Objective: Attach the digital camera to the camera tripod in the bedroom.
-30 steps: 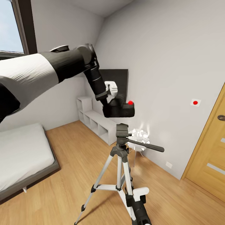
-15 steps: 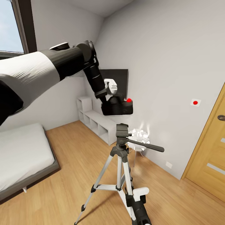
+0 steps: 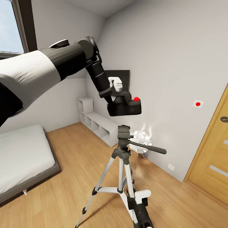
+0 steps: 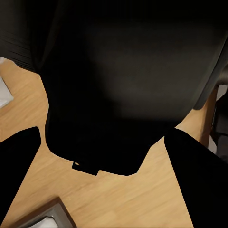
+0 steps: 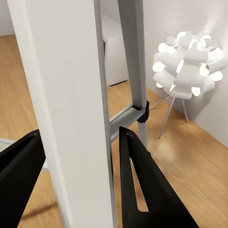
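The digital camera (image 3: 125,107), black with a red button on top, hangs in the air a little above the camera tripod's black pan head (image 3: 123,131). My left gripper (image 3: 118,98) is shut on the digital camera from behind. In the left wrist view the camera body (image 4: 123,90) sits between the dark fingers (image 4: 16,171). The camera tripod (image 3: 122,171) stands on the wood floor with its handle pointing right. Low down, my right gripper (image 3: 133,199) is shut around a silver tripod leg (image 5: 71,118), one finger (image 5: 142,190) on each side.
A low grey bed (image 3: 22,158) lies at the left. A white shelf unit (image 3: 98,125) and a wall TV (image 3: 123,79) are behind the tripod. A white ball lamp (image 3: 142,138) glows by the wall. A wooden door (image 3: 212,155) is at the right.
My left arm has carried the digital camera a little right and up, so it now sits more directly over the pan head. The tripod and right gripper have not moved.
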Controlling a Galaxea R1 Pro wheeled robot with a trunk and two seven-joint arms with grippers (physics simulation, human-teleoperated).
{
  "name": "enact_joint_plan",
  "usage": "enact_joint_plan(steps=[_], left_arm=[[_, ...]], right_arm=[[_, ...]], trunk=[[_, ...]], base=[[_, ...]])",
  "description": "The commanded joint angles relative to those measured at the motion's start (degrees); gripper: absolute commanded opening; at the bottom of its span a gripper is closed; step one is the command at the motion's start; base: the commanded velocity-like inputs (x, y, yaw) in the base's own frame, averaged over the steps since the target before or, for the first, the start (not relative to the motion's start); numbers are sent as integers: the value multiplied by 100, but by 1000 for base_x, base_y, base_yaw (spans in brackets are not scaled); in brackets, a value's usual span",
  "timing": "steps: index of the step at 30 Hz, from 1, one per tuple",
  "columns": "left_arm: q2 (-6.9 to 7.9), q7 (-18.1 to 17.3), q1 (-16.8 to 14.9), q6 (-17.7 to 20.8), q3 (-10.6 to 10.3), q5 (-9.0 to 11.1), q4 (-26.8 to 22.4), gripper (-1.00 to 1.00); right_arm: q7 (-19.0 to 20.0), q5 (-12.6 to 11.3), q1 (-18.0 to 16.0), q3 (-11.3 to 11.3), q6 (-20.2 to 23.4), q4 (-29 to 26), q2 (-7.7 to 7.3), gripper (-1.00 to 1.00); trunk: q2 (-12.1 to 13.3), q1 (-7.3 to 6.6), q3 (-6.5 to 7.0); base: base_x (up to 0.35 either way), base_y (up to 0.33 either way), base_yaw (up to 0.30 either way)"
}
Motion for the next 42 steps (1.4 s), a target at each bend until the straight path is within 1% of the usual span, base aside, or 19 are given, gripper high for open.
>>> enact_joint_plan(steps=[1, 5, 8, 10, 12, 13, 16, 17, 18, 20, 22, 25, 28, 30, 33, 36, 39, 42], left_arm=[[-2, -20, -11, 62, -34, 22, -23, -100], [-15, -20, -11, 62, -40, 22, -94, -100], [-4, -20, -11, 62, -36, 29, -293, -100], [99, -20, -11, 65, -34, 32, -544, -100], [254, -20, -11, 68, -40, 37, -933, -100], [366, -20, -11, 69, -44, 38, -1161, -100], [758, -20, -11, 72, -43, 40, -1713, -100], [944, -20, -11, 76, -42, 38, -1884, -100], [1049, -20, -11, 77, -42, 36, -1951, -100], [1211, -20, -11, 79, -42, 33, -2025, -100], [1315, -20, -11, 79, -42, 32, -2042, -100], [1346, -20, -11, 79, -42, 29, -2031, -100], [1334, -20, -11, 90, -39, 30, -2028, -100], [1304, -20, -11, 185, -31, 31, -2027, -100], [1160, -20, -11, 544, -26, 28, -2039, -100], [977, -20, -11, 712, -25, 24, -2030, -100], [891, -20, -11, 754, -28, 23, -2005, -100], [858, -20, -11, 769, -31, 23, -1988, -100]], right_arm=[[-54, 40, -2, 12, -2, 195, 0, -100], [-54, 40, -2, 15, -1, 231, 0, -100], [-54, 40, -2, 16, -4, 237, 0, -100], [-54, 40, -2, 16, -2, 238, 0, -100], [-54, 40, -2, 16, -1, 238, 0, -100], [-54, 40, -2, 16, -1, 243, 0, -100], [-54, 40, -2, 16, -5, 334, 0, -100], [-54, 42, -2, 16, -11, 396, 0, -100], [-54, 43, -2, 16, -14, 430, 0, -100], [-54, 46, -2, 16, -16, 477, 0, -100], [-54, 48, -2, 28, -17, 500, 0, -100], [-54, 49, -2, 90, -20, 508, 0, -100], [-54, 49, -2, 127, -24, 510, 0, -100], [-54, 49, -2, 139, -26, 511, 0, -100], [-54, 49, -2, 146, -26, 511, 0, -100], [-54, 49, -2, 147, -26, 511, 0, -100], [-54, 49, -2, 148, -27, 511, 0, -100], [-54, 49, -2, 148, -27, 511, 0, -100]], trunk=[[-7, 4, -9], [-7, 4, -9], [-7, 4, -9], [-7, 4, -9], [-7, 4, -9], [-7, 4, -9], [-7, 4, -9], [-7, 4, -9], [-7, 4, -9], [-7, 4, -9], [-7, 4, -9], [-7, 4, -9], [-7, 4, -9], [-7, 4, -9], [-7, 4, -9], [-7, 4, -9], [-7, 4, -9], [-7, 4, -9]], base=[[0, 0, 0], [0, 0, 0], [0, 0, 0], [0, 0, 0], [0, 0, 0], [0, 0, 0], [0, 0, 0], [0, 0, 0], [0, 0, 0], [0, 0, 0], [0, 0, 0], [0, 0, 0], [0, 0, 0], [0, 0, 0], [0, 0, 0], [0, 0, 0], [0, 0, 0], [0, 0, 0]])
